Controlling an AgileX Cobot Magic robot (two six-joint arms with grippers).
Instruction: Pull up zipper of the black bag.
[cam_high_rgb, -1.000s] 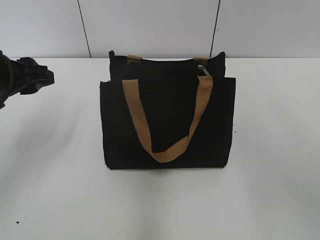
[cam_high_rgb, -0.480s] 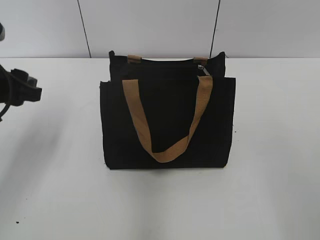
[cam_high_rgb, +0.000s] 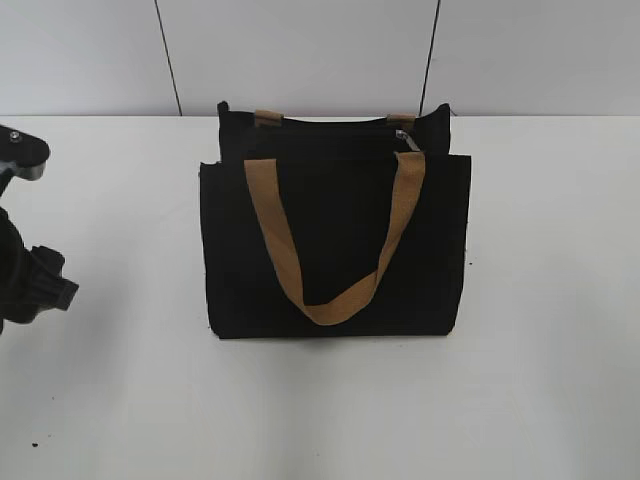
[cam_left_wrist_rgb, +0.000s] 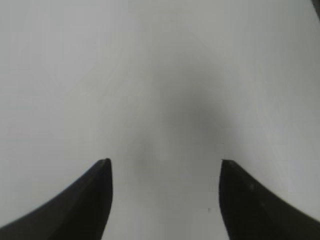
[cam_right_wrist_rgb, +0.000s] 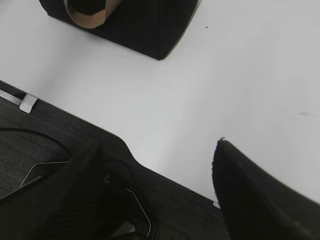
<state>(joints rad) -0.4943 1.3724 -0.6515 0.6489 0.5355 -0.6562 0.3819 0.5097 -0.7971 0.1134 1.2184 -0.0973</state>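
The black bag (cam_high_rgb: 335, 245) stands upright in the middle of the white table, one tan handle hanging down its front. The zipper runs along its top edge, with the small silvery pull tab (cam_high_rgb: 405, 137) near the right end. My left arm (cam_high_rgb: 30, 285) is at the far left edge of the exterior view, well away from the bag. My left gripper (cam_left_wrist_rgb: 163, 165) is open and empty over bare table. My right gripper (cam_right_wrist_rgb: 157, 150) is open and empty over the table's near edge; a corner of the bag (cam_right_wrist_rgb: 145, 25) shows at the top of its view.
The white table (cam_high_rgb: 540, 350) stretches wide around the bag. A grey panelled wall (cam_high_rgb: 300, 50) stands behind it. In the right wrist view, dark floor with cables (cam_right_wrist_rgb: 45, 160) lies below the table's edge.
My left arm has dropped down and drawn back towards the left edge of the exterior view. The bag has not moved.
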